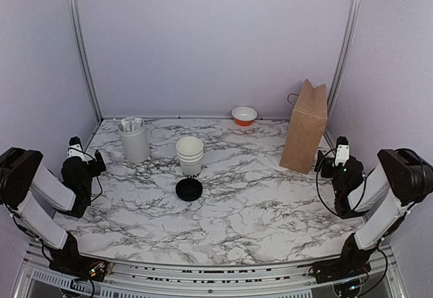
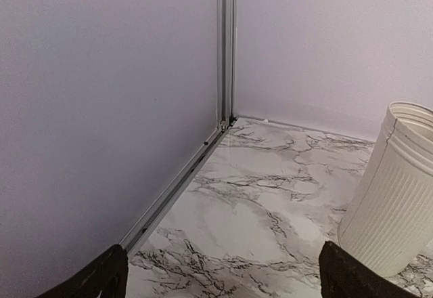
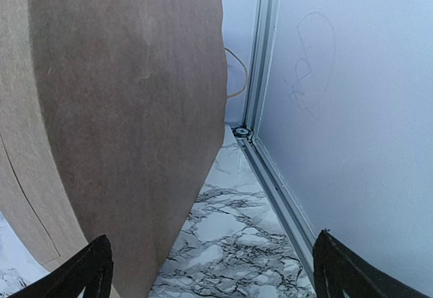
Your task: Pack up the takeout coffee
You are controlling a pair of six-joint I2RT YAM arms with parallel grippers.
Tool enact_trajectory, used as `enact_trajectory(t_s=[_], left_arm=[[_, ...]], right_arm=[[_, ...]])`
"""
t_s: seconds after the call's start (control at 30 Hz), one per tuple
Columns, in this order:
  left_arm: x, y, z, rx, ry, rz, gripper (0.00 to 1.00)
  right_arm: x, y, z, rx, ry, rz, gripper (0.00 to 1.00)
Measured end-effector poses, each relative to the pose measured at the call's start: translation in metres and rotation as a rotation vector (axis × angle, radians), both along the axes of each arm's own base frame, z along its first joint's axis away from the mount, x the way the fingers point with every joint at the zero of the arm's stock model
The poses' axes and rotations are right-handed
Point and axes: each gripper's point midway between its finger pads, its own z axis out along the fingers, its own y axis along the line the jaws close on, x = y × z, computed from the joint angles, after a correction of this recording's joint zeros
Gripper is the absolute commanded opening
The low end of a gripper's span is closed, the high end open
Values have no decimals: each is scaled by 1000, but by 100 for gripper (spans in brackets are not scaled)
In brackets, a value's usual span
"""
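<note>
A black round lid (image 1: 189, 189) lies flat at mid-table. Just behind it stands a stack of nested white paper cups (image 1: 190, 152), with dark lettering low on the bottom one. No single cup of takeout coffee stands apart from that stack. My left gripper (image 1: 97, 163) rests at the left edge, open and empty, its dark fingertips (image 2: 108, 278) wide over bare marble (image 2: 226, 278). My right gripper (image 1: 323, 162) rests at the right edge, also open and empty (image 3: 213, 271), right beside the brown paper bag (image 1: 304, 127).
A tall white ribbed holder (image 1: 134, 142) with packets stands at the back left, close to the left gripper (image 2: 396, 196). A small orange-and-white bowl (image 1: 244, 116) sits by the back wall. The bag (image 3: 122, 122) fills the left of the right wrist view. Walls and rails enclose the table.
</note>
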Motion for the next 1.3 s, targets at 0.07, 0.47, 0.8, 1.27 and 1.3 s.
enact_trajectory(t_s=[0.07, 0.47, 0.8, 1.27, 1.3], left_arm=[[0, 0, 0, 0, 0, 0, 99], [0, 3, 0, -4, -1, 9, 99], [-15, -13, 8, 52, -11, -7, 99], [-5, -72, 151, -157, -175, -235, 99], [-7, -79, 146, -185, -139, -270, 99]], right_arm=[[0, 0, 0, 0, 0, 0, 100], [0, 0, 0, 0, 0, 0, 100], [0, 0, 0, 0, 0, 0, 100], [-11, 32, 59, -22, -74, 17, 100], [-13, 39, 71, -8, -82, 36, 100]])
